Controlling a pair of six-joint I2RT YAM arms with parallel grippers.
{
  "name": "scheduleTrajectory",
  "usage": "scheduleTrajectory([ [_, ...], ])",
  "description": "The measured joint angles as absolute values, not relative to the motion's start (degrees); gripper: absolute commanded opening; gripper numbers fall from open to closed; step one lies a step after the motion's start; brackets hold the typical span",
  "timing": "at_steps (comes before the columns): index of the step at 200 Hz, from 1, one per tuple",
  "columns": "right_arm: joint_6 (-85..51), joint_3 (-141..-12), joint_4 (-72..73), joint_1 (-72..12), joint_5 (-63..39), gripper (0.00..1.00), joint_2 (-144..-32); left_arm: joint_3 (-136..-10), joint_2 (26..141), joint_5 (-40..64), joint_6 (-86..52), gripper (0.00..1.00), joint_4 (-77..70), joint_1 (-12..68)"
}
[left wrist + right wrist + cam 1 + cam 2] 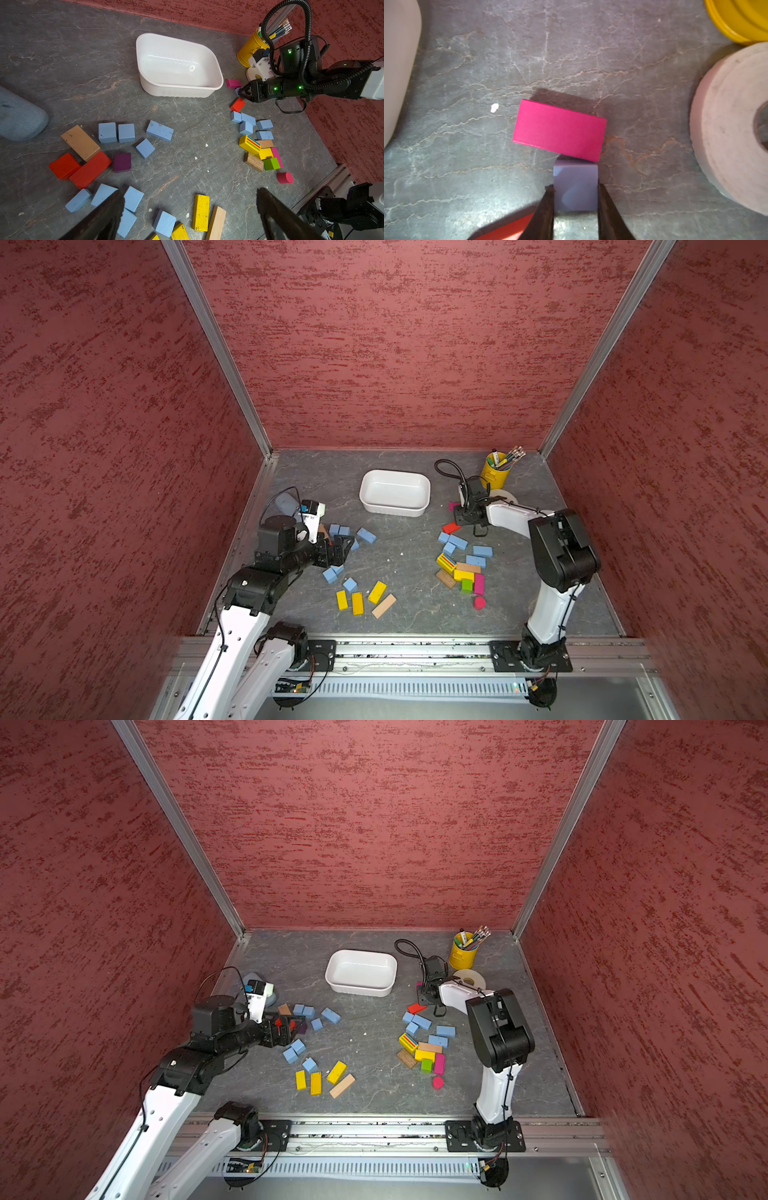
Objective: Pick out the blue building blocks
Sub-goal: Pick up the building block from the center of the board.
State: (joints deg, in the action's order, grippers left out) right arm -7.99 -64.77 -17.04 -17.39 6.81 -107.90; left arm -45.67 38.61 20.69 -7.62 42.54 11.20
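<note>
Top views both show you the grey veined counter (415,614) inside red walls. The left arm (239,635) reaches in along its own side, and the right arm (550,610) bends over the back right part. Next in size, the white tub (392,509) stands toward the back, between the two arms. Near the back right corner you have the yellow cup (494,477) full of pens, with the tape roll (726,124) lying flat just in front of it.

The left gripper (191,193) hangs with its jaws spread wide and holds nothing. It is over a loose scatter of blue building blocks (126,133), and red, purple, wood and yellow blocks lie among them. A second blue cluster (458,542) lies on the right half of the counter, between the red block (451,526) and a tight mixed pile (461,574). All of these rest on the counter, outside the tub.

The magenta block (559,129) lies flat between the tub and the tape roll. Smallest is the blue cube (575,174). The right gripper (575,186) pinches it with one finger on each side face. The cube's far edge sits right at the magenta block's near edge. From the right wrist view you cannot tell whether those two touch, or whether the cube rests on the counter.
</note>
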Motion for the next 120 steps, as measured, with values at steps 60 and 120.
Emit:
scheduleTrajectory([
  [60,-9.5,-64.8,-17.1,-18.2,6.3,0.15,-104.9,-45.7,38.6,20.7,-7.6,1.0,42.5,11.2],
  [120,-11.4,-69.9,-17.2,-21.3,4.0,0.14,-102.1,-45.7,38.6,20.7,-7.6,1.0,42.5,11.2],
])
